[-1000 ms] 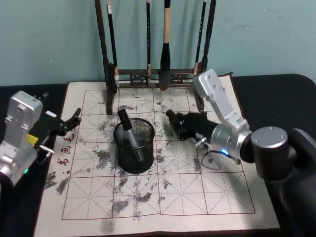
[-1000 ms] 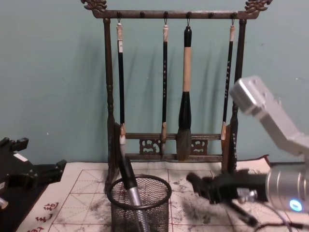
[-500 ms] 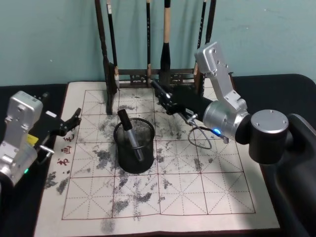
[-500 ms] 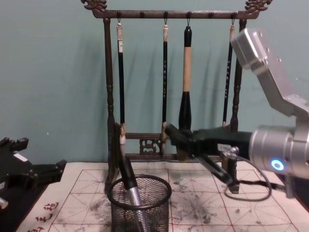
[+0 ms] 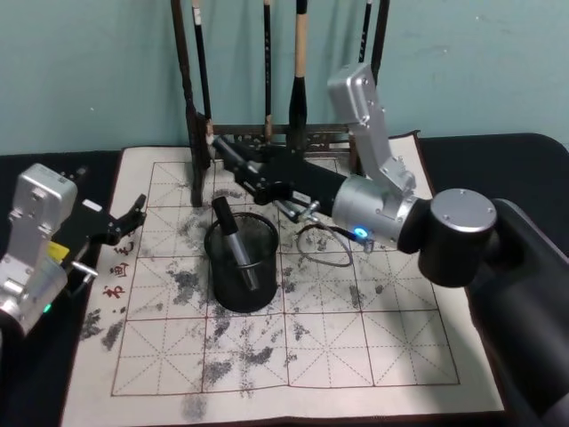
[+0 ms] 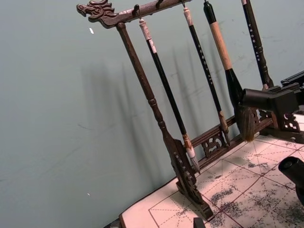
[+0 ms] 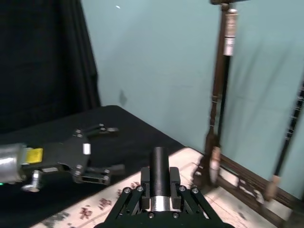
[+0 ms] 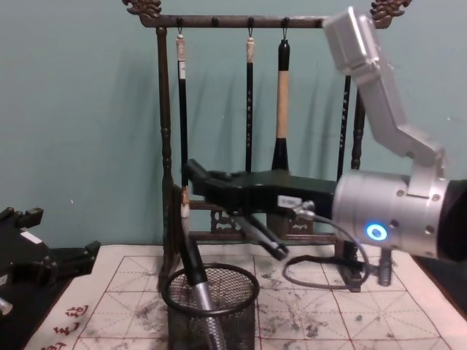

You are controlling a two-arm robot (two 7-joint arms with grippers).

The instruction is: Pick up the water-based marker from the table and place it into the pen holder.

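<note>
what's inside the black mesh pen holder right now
One marker leans inside the pen holder, its dark cap sticking out above the rim and its grey barrel visible through the mesh. The cup's bottom is too dark to see. The right pincer holds another marker above it.

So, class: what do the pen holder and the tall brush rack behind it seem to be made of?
The pen holder: apparently black metal wire mesh, since you can see through its wall, with a solid rim. The brush rack: likely dark wood, judging by its carved ends and turned posts.

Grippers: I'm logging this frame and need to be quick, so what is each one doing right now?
Left gripper: open, empty, parked at the mat's left edge.
Right gripper: shut on a marker, raised above and behind the pen holder.
</note>
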